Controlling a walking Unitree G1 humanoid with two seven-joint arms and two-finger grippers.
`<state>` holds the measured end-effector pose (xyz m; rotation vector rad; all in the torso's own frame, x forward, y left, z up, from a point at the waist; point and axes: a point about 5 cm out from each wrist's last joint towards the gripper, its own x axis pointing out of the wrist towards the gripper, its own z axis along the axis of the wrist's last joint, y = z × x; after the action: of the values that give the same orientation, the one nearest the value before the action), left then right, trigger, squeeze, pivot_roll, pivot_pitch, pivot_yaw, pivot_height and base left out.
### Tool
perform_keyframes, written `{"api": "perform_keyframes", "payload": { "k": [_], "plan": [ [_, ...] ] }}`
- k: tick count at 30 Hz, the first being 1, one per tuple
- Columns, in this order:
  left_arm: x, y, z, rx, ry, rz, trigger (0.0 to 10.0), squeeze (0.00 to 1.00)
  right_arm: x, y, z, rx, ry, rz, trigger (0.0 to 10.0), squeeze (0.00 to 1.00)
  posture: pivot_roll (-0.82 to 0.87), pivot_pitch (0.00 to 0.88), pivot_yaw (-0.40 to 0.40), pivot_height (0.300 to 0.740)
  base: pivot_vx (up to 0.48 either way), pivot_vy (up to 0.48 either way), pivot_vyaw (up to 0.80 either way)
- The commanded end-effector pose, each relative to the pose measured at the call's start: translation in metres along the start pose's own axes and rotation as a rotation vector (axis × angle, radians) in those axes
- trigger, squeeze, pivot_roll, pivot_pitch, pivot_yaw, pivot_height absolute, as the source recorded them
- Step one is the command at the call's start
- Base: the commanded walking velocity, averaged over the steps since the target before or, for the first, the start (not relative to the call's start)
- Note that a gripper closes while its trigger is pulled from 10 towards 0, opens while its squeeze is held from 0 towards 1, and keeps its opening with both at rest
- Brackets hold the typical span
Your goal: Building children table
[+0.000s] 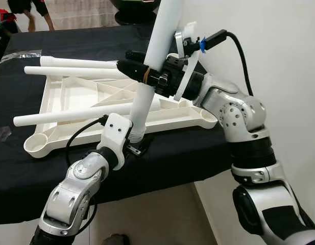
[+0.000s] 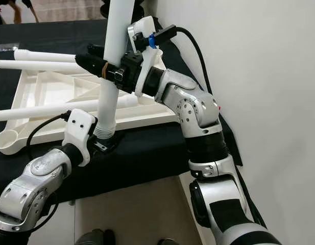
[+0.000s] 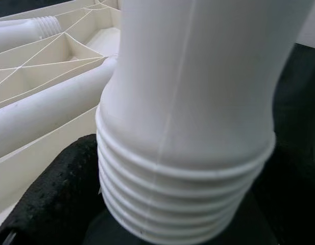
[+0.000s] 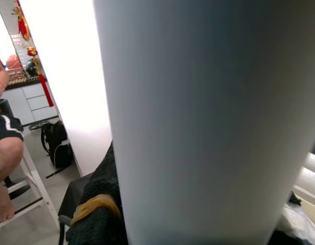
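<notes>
A white table leg (image 1: 158, 46) stands nearly upright over the front edge of the black-covered table, its threaded end (image 3: 183, 204) pointing down. My right gripper (image 1: 127, 61) is shut on the leg's middle, with its black fingers reaching past it to the left. My left gripper (image 1: 135, 146) is shut on the threaded end from below, a black pad (image 3: 50, 199) pressed against the threads. The white tabletop (image 1: 60, 97) lies upside down behind, ribs showing. Three more white legs lie across it: two at the back (image 1: 75, 62) (image 1: 70, 72) and one at the front (image 1: 70, 115).
Round corner sockets show at the tabletop's front left (image 1: 35, 143) and front right (image 1: 206, 120). A white wall (image 1: 280, 51) stands close on the right. A person's legs (image 1: 29, 15) stand beyond the table's far left. A seated person (image 4: 4, 148) and a black bag (image 4: 57, 145) are across the room.
</notes>
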<state>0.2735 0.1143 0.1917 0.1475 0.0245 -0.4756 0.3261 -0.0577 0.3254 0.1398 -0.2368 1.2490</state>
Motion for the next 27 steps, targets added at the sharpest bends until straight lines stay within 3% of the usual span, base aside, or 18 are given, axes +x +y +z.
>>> {"api": "perform_keyframes", "payload": {
  "k": [1,9,18,19,20,21,22,27],
  "plan": [
    [0.001,0.001,0.001,0.026,-0.008,-0.004,10.0,0.0,0.0,0.007,-0.002,0.012,0.0,0.043,10.0,0.0,0.09,0.119,-0.047,0.74,0.0,0.0,0.0],
    [0.006,0.0,0.012,0.088,-0.056,-0.03,10.0,0.0,0.0,0.014,-0.008,0.032,0.026,0.074,10.0,0.0,0.1,0.121,-0.049,0.74,0.0,0.0,0.0],
    [0.007,-0.006,0.005,0.081,-0.029,-0.072,10.0,0.0,0.001,0.017,-0.008,0.03,0.024,0.077,10.0,0.0,0.09,0.123,-0.043,0.74,0.0,0.0,0.0],
    [0.006,-0.006,0.004,0.08,-0.027,-0.074,8.3,0.0,0.001,0.017,-0.007,0.029,0.021,0.078,10.0,0.0,0.09,0.122,-0.044,0.74,0.0,0.0,0.0],
    [0.006,-0.006,0.003,0.084,-0.021,-0.074,4.4,0.0,0.001,0.017,-0.006,0.029,0.019,0.08,10.0,0.0,0.09,0.122,-0.044,0.74,0.0,0.0,0.0],
    [0.006,-0.006,0.002,0.086,-0.018,-0.074,4.4,0.0,0.001,0.017,-0.006,0.029,0.019,0.081,10.0,0.0,0.09,0.122,-0.044,0.74,0.0,0.0,0.0],
    [0.007,-0.006,0.002,0.09,-0.019,-0.074,0.0,0.0,0.001,0.017,-0.006,0.029,0.02,0.081,10.0,0.0,0.09,0.122,-0.044,0.74,0.0,0.0,0.0],
    [0.007,-0.007,0.002,0.098,-0.024,-0.075,0.0,0.0,0.001,0.017,-0.005,0.023,0.02,0.072,10.0,0.0,0.09,0.122,-0.044,0.74,0.0,0.0,0.0]
  ]
}}
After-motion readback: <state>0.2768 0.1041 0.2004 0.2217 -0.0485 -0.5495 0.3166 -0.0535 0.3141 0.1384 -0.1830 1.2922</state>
